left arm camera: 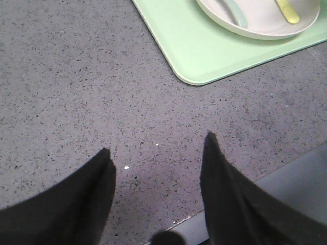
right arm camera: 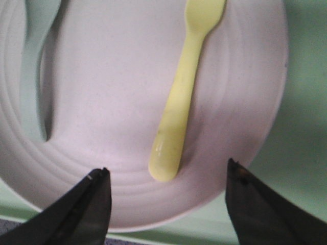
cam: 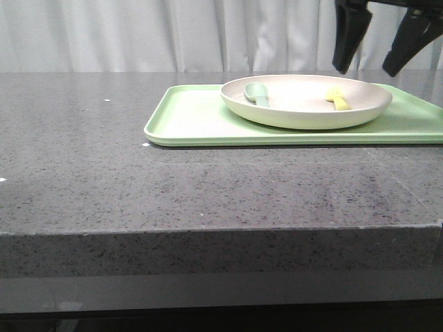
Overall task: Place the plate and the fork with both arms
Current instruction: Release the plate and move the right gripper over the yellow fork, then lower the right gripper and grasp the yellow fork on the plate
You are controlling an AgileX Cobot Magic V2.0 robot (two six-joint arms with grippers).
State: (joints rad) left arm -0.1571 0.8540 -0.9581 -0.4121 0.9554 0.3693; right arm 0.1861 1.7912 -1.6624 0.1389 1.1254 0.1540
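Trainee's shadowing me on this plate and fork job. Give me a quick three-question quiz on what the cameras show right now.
1. True or false: the fork lies in the plate.
2. What does the plate sit on?
3. Which claw is above the plate: A left, B right?

Key: 1 true. 2 the green tray. 3 B; both claws are open and hold nothing.
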